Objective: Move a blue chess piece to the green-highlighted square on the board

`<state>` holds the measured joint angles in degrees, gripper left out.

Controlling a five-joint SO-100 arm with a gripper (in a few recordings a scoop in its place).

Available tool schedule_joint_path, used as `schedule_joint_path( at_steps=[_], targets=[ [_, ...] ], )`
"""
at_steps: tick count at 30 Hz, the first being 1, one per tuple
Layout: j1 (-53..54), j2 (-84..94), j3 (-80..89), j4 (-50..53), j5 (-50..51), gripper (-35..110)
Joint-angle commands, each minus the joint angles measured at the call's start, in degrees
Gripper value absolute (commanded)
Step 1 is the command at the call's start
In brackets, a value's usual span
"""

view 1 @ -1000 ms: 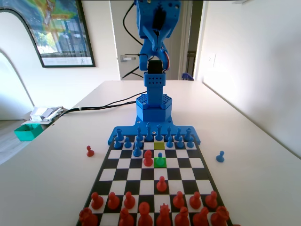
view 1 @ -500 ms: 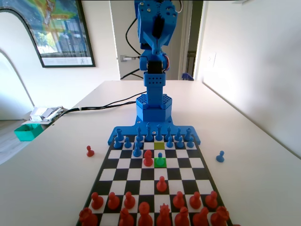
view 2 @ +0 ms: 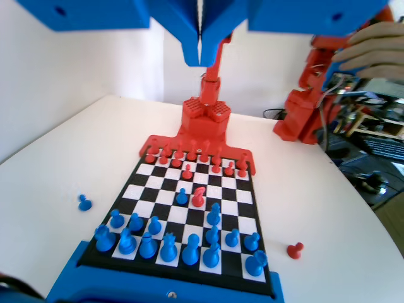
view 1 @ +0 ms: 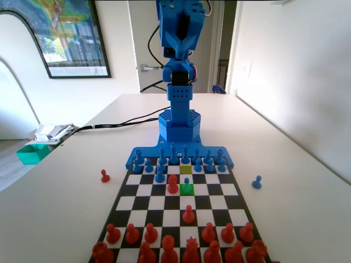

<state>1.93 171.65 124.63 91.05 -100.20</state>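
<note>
Blue pawn [view 1: 187, 182] stands upright on the green-highlighted square [view 1: 187, 190], and from my seat at the controls I see it in the fixed view just right of a red piece [view 1: 173, 184] on the neighbouring square. Two squares nearer the arm lies an olive-yellow square [view 1: 186, 169], with the row of blue pieces [view 1: 174, 159] along the far edge of the board [view 1: 143, 205]. A lone red pawn [view 1: 188, 213] sits near the board's middle, and the red ranks [view 1: 175, 244] fill the near edge.

In the wrist view I pick out the same blue pawn [view 2: 182, 196] in the middle of the board [view 2: 140, 190], just left of that red piece [view 2: 198, 196] and apart from it. The hand [view 2: 200, 33] hangs high above the board at the top of this view, its two jaws pressed together with only a thin seam between them and nothing held. In the fixed view the blue arm [view 1: 180, 66] is folded upright over its base at the far end of the surface [view 1: 66, 186], well clear of all pieces.

Off the board, a stray red pawn [view 1: 105, 176] rests on the surface beside the board's left edge in the fixed view, and a stray blue pawn [view 1: 256, 182] beside its right edge. A teal tray [view 1: 34, 153] and some papers lie near the surface's left edge.
</note>
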Motion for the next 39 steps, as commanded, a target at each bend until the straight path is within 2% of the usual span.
schedule_joint_path(
  at_steps=[1,39],
  targets=[
    [0.4,2.6,0.3,-0.7,0.0,1],
    [-0.6,3.4,0.4,-1.0,-0.2,1]
  ],
)
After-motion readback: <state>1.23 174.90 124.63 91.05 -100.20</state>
